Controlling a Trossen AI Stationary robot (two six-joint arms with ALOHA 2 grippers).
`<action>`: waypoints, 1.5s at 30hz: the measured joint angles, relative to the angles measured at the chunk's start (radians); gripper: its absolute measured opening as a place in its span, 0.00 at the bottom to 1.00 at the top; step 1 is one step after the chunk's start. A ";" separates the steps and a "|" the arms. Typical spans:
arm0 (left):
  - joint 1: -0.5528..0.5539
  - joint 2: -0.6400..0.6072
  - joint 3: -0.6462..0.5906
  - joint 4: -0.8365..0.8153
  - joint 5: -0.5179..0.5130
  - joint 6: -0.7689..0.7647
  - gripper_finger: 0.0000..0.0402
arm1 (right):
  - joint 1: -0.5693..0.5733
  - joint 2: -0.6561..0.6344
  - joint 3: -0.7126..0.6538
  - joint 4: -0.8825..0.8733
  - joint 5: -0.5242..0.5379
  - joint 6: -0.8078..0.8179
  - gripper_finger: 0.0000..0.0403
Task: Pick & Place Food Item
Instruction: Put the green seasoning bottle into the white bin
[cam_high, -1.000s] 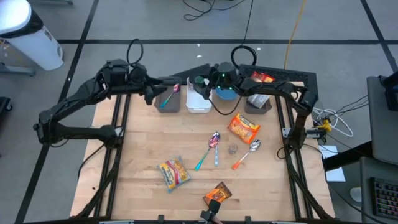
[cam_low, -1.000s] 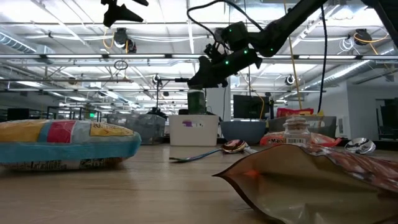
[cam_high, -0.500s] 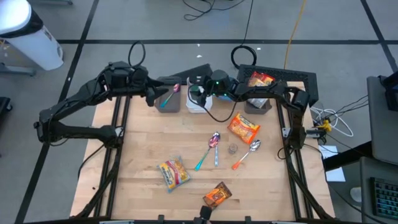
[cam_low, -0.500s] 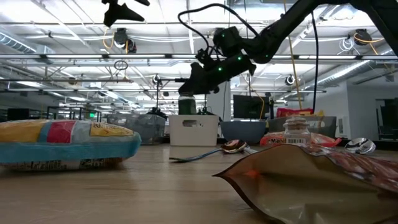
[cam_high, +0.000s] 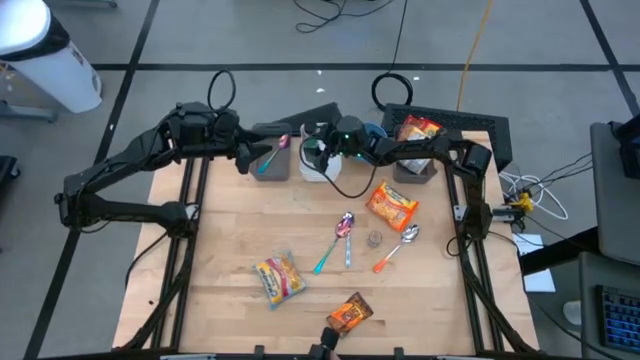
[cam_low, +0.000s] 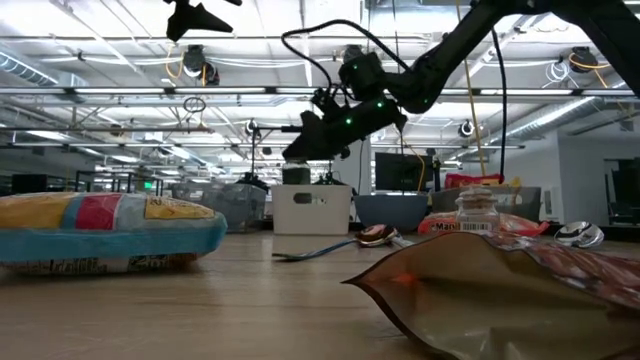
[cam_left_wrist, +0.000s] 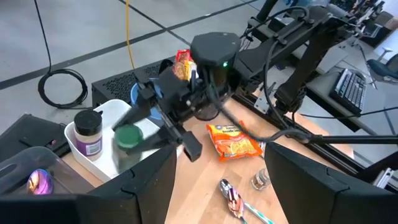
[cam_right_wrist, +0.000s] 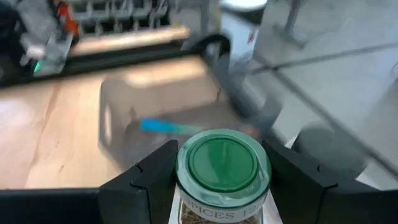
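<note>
A small glass spice jar with a green lid (cam_right_wrist: 222, 171) is held in the right gripper (cam_high: 318, 153) above the white plastic bin (cam_high: 316, 172) at the bench's far edge, not yet dropped. The left gripper (cam_high: 249, 156) is held wide and empty.

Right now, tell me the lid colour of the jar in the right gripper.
Green. The jar held by the right gripper shows its lid best in the right wrist view.

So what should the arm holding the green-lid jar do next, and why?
Probably lower it a little. The right fingers grip the spice jar above the white bin, which already holds another jar. It hangs over the bin's open part, so easing down before letting go seems safest.
</note>
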 joint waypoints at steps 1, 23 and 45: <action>0.000 0.000 0.000 0.000 0.000 -0.001 0.64 | 0.000 0.006 0.003 0.019 0.003 0.000 0.50; -0.006 0.000 0.000 0.000 -0.042 -0.017 0.64 | -0.026 0.051 -0.001 0.054 0.055 0.074 0.50; -0.007 0.000 0.000 0.000 -0.044 -0.021 0.64 | -0.024 0.083 0.000 0.099 0.107 0.073 0.50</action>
